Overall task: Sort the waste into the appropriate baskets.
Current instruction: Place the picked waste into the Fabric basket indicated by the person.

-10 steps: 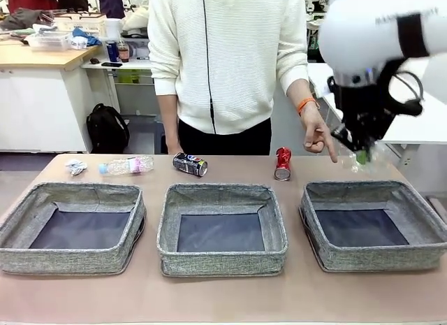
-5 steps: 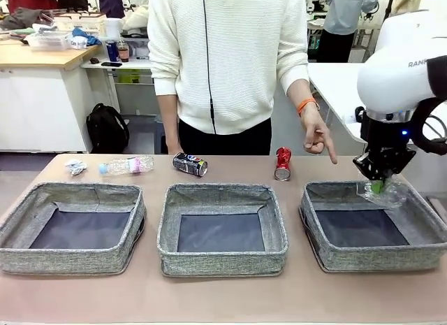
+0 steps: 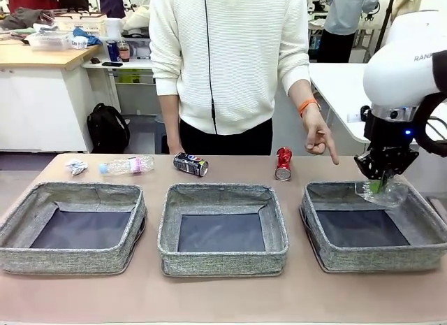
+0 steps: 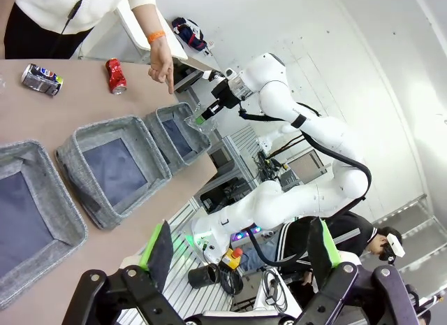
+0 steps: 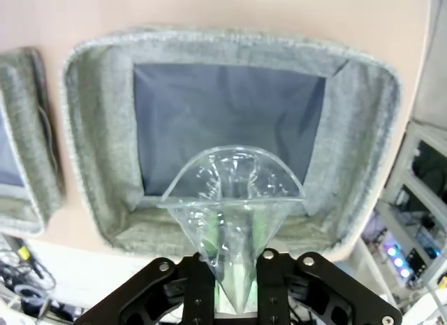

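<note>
**Position.** The clear plastic film (image 3: pixel 383 192) hangs from the right gripper (image 3: pixel 378 182) above the far right corner of the right-hand grey woven fabric basket (image 3: pixel 377 258), clear of its dark bottom. In the right wrist view the jaws stand close together, with the narrow gathered end of the film (image 5: pixel 234 192) pinched between them and the wide end flaring out over the basket. The left gripper (image 4: pixel 237 234) stands fully spread with nothing in it.

**Handling, as judged.** The film is very light, thin and soft. It gives under any squeeze and springs back. It may cling to the green pads on release and drift rather than drop. A pinch on a bunched fold is the sound hold, since flat film would slip.

**Change noted.** One second ago the right arm was higher and farther back, its gripper beyond the basket's far rim and near the person's pointing hand (image 3: pixel 318 136). Half a second ago it had come down over the basket's far right corner, and it sits in almost the same place now, with the film under it.

The other items lie unmoved along the far side of the worktop (image 3: pixel 223 297):
- the dark blue-black soda can (image 3: pixel 190 164)
- the red soda can (image 3: pixel 283 163)
- the clear blue-capped plastic bottle (image 3: pixel 129 165)
- the small white paper wad (image 3: pixel 75 167)
</note>
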`<action>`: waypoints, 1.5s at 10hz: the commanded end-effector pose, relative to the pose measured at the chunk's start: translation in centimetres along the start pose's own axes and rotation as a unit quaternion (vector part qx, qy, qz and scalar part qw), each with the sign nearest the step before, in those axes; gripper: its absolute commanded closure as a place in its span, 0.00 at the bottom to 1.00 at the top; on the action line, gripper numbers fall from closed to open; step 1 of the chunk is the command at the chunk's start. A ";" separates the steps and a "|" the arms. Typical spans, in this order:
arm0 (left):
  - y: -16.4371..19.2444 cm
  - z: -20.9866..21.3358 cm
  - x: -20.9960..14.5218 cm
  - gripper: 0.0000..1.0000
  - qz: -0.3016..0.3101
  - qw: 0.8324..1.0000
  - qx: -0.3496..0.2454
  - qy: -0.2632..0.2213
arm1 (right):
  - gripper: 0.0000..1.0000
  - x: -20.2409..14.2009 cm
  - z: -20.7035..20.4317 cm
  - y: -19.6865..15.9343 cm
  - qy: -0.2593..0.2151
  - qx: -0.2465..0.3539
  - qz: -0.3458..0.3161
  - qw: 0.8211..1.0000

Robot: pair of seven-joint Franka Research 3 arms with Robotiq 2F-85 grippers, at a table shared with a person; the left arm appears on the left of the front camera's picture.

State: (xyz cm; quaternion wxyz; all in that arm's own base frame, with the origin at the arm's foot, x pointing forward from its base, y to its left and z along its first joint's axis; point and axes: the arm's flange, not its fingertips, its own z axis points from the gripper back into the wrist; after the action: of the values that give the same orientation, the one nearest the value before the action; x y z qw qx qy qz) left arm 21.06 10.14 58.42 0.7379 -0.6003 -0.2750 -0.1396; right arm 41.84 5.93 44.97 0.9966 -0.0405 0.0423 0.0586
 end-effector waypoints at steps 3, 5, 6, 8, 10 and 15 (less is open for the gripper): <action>-0.2 -0.1 0.2 0.00 -0.013 1.000 -0.009 -0.003 | 0.00 0.2 0.4 0.1 -0.015 0.006 -0.010 1.000; -0.2 -0.1 0.2 0.00 -0.013 1.000 -0.009 -0.003 | 0.00 0.2 0.4 0.1 -0.015 0.007 -0.010 1.000; -0.2 -0.1 0.2 0.00 -0.013 1.000 -0.009 -0.003 | 0.00 0.2 0.5 0.1 -0.017 0.009 -0.009 1.000; -0.2 -0.1 0.2 0.00 -0.013 1.000 -0.009 -0.003 | 0.00 0.3 0.6 0.3 -0.015 0.009 -0.010 1.000; -0.2 -0.1 0.2 0.00 -0.013 1.000 -0.009 -0.003 | 0.00 0.0 2.7 0.9 -0.017 0.033 -0.017 0.999; -0.2 -0.1 0.2 0.00 -0.013 1.000 -0.009 -0.003 | 0.00 -5.6 14.0 5.6 -0.069 0.389 0.044 0.918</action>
State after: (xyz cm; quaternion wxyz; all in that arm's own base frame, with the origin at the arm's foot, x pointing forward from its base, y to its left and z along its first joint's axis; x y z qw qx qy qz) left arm 21.05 10.15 58.42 0.7379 -0.6002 -0.2752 -0.1396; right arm 37.16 12.45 60.12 0.9565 0.2867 0.0242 0.0474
